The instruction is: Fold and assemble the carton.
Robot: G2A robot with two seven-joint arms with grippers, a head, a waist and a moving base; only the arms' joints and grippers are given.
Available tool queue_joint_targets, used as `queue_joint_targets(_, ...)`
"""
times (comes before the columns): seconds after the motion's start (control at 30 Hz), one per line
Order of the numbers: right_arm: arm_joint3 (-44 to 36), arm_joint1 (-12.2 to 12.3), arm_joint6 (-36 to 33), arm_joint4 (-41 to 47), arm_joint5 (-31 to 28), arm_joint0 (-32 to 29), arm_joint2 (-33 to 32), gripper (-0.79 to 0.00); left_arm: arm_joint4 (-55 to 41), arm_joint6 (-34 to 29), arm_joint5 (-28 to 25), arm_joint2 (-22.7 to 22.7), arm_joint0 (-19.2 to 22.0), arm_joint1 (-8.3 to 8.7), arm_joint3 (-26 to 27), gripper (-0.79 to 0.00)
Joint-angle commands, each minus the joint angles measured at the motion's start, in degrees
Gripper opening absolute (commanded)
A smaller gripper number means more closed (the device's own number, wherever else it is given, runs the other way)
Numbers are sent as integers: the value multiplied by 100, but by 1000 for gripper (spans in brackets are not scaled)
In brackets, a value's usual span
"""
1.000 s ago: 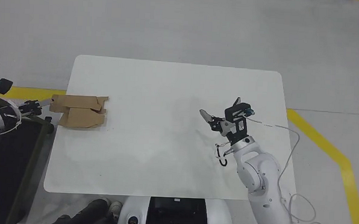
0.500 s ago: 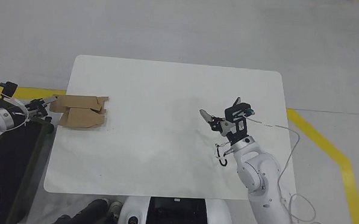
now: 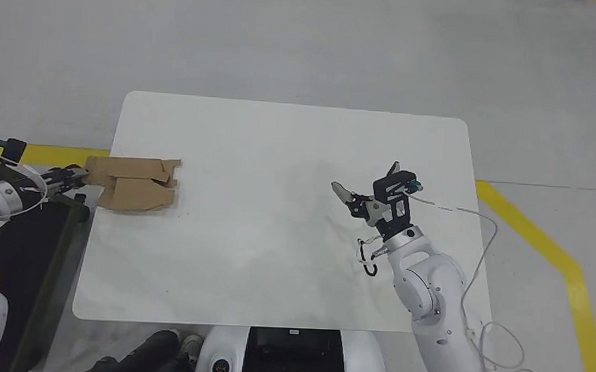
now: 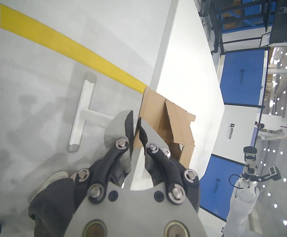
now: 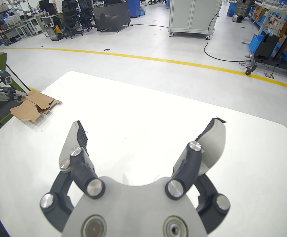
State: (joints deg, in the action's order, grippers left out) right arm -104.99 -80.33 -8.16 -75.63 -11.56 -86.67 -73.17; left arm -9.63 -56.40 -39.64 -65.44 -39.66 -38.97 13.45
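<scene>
The carton (image 3: 133,184) is a flattened brown cardboard blank lying at the left edge of the white table (image 3: 275,265), part of it hanging over that edge. My left gripper (image 3: 78,174) comes in from beyond the table's left side and is closing on the carton's (image 4: 172,125) overhanging flap, which sits between the fingertips (image 4: 129,125). My right gripper (image 3: 346,196) hovers over the right-centre of the table, far from the carton (image 5: 33,105). Its fingers (image 5: 78,134) are spread open with nothing between them.
A dark cart (image 3: 24,264) stands on the floor against the table's left side, under my left arm. A yellow floor line (image 3: 536,236) runs past both sides of the table. Bare tabletop lies between the carton and my right gripper.
My left arm has shifted slightly at the table's left edge, and the carton has slid a little to the right with it. The right arm has not moved.
</scene>
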Motion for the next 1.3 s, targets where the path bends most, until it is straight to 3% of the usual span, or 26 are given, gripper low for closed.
queue_joint_targets(0.0, 0, 0, 0, 0, 0, 0, 0, 0, -99, -57, -61, -41, 12, -10, -28, -785)
queue_joint_targets(0.2, 0, 0, 0, 0, 0, 0, 0, 0, -623, -655, -170, -250, 94, -8, -60, -785)
queue_joint_targets(0.33, 0, 0, 0, 0, 0, 0, 0, 0, -1086, -882, 56, -446, 96, 75, 198, -785)
queue_joint_targets(0.67, 0, 0, 0, 0, 0, 0, 0, 0, -2558, -1530, 703, -1029, -355, 417, 1483, -785)
queue_joint_targets(0.83, 0, 0, 0, 0, 0, 0, 0, 0, -3294, -1989, 1161, -1261, -664, 505, 2346, -785)
queue_joint_targets(1.07, 0, 0, 0, 0, 0, 0, 0, 0, -3868, -2343, 1515, -1316, -988, 459, 3584, -785)
queue_joint_targets(1.27, 0, 0, 0, 0, 0, 0, 0, 0, -4014, -2434, 1607, -1087, -962, 312, 4176, -785)
